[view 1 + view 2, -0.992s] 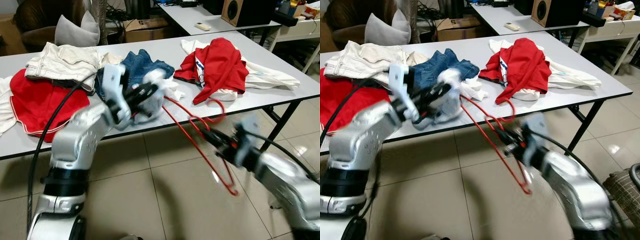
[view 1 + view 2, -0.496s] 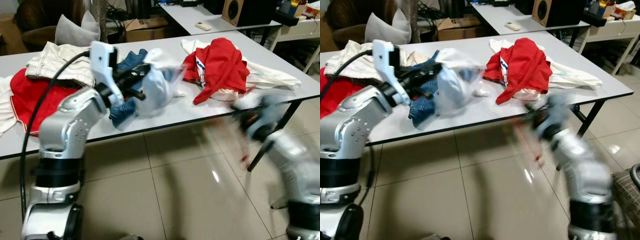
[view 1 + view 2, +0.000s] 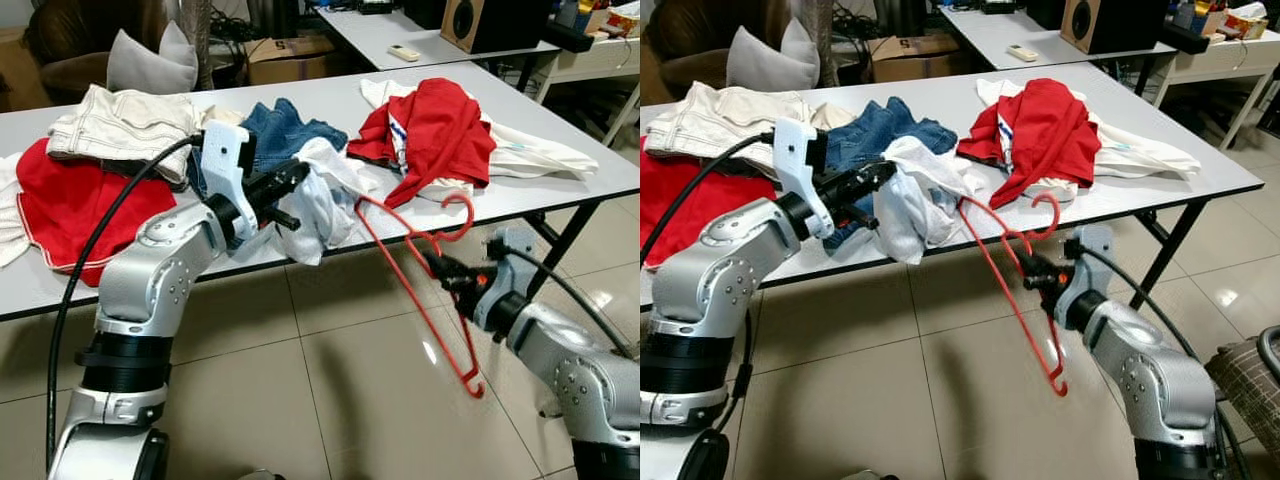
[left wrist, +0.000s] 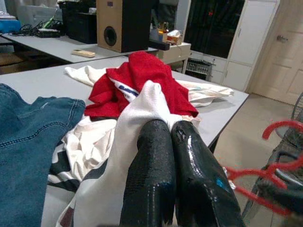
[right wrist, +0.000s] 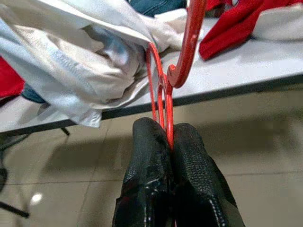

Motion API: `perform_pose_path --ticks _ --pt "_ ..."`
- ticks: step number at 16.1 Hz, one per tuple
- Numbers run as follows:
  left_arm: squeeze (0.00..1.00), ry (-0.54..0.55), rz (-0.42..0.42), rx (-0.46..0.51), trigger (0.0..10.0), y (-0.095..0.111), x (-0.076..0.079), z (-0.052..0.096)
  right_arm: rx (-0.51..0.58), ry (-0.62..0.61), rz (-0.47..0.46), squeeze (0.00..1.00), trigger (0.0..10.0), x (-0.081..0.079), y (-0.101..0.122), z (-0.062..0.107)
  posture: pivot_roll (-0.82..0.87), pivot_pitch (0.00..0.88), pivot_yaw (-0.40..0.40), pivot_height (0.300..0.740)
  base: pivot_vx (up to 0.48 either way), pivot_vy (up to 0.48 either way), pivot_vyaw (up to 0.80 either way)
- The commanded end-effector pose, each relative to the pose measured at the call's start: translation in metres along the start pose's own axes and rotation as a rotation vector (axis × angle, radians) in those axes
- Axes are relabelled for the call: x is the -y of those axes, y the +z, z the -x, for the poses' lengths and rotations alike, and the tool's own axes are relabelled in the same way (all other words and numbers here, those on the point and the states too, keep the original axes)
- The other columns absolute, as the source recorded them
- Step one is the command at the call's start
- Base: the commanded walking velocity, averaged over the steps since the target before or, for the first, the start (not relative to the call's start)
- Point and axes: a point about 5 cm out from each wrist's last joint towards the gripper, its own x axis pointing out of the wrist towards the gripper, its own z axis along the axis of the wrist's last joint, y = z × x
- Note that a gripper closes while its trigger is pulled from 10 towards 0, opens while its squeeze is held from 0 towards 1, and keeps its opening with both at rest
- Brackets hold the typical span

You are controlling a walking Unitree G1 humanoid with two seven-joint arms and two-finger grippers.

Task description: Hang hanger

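The right gripper point(image 3: 443, 269), at the centre right of the head view, is clamped tight on the neck of the red hanger point(image 3: 420, 272), which has swung back out of the blur of half a second ago to hang steady in front of the table point(image 3: 560, 190) edge. The left gripper point(image 3: 290, 180), near the middle, is pinched on a white shirt point(image 3: 325, 200) that has dropped back to drape over the edge beside the hanger's upper end. With both now close and still, the robot seems set to thread the hanger into the shirt.
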Motion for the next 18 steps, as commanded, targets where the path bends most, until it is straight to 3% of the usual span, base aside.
perform_pose_path --ticks 1,2,4,6,7,9,10,11,13,16,17,18 --pt "0.0 -0.012 -0.023 0.04 0.0 0.01 0.004 -0.002 0.009 -0.003 -0.023 0.0 0.0 0.0 0.001 0.001 -0.19 0.0 0.061 0.74 0.0 0.0 0.0" --pt "0.0 -0.028 0.012 0.081 0.0 0.015 0.008 -0.003 0.027 0.004 -0.076 0.0 0.0 0.0 0.001 -0.001 -0.19 0.0 0.063 0.74 0.0 0.0 0.0" --pt "0.0 -0.11 0.064 0.118 0.0 0.021 0.018 -0.003 0.089 0.054 -0.27 0.0 0.0 -0.004 0.001 -0.007 -0.18 0.0 0.064 0.74 0.0 0.0 0.0" --pt "0.0 -0.19 0.053 0.083 0.0 0.015 0.026 0.002 0.144 0.052 -0.439 0.0 0.0 0.002 0.0 -0.008 -0.18 0.0 0.06 0.74 0.0 0.0 0.0" --pt "0.0 -0.183 0.043 0.067 0.0 0.012 0.024 0.004 0.172 0.046 -0.473 0.0 0.0 0.005 0.003 -0.008 -0.18 0.0 0.057 0.74 0.0 0.0 0.0" --pt "0.0 -0.103 0.01 -0.008 0.0 -0.003 0.008 0.018 0.407 0.041 -0.583 0.0 0.0 0.02 0.034 -0.002 -0.17 0.0 0.053 0.74 0.0 0.0 0.0" --pt "0.0 -0.091 0.0 -0.025 0.0 -0.006 0.005 0.022 0.464 0.05 -0.6 0.0 0.0 0.021 0.042 0.0 -0.17 0.0 0.052 0.74 0.0 0.0 0.0" --pt "0.0 -0.071 -0.044 -0.088 0.0 -0.021 -0.001 0.031 0.558 0.084 -0.686 0.0 0.0 0.023 0.055 0.004 -0.17 0.0 0.049 0.74 0.0 0.0 0.0" --pt "0.0 -0.015 -0.114 -0.223 0.0 -0.053 -0.007 0.042 0.405 0.054 -0.627 0.0 0.0 0.02 0.039 -0.003 -0.17 0.0 0.042 0.74 0.0 0.0 0.0" --pt "0.0 0.029 -0.133 -0.245 0.0 -0.065 -0.003 0.036 0.308 0.067 -0.587 0.0 0.0 0.01 0.023 -0.009 -0.17 0.0 0.041 0.74 0.0 0.0 0.0" --pt "0.0 0.068 -0.16 -0.223 10.0 -0.064 -0.005 0.032 0.276 0.053 -0.573 0.0 0.0 0.011 0.02 -0.01 -0.18 0.0 0.043 0.74 0.0 0.0 0.0" --pt "0.0 0.076 -0.17 -0.211 10.0 -0.062 -0.006 0.03 0.271 0.052 -0.571 0.0 0.0 0.011 0.02 -0.011 -0.18 0.0 0.045 0.74 0.0 0.0 0.0"
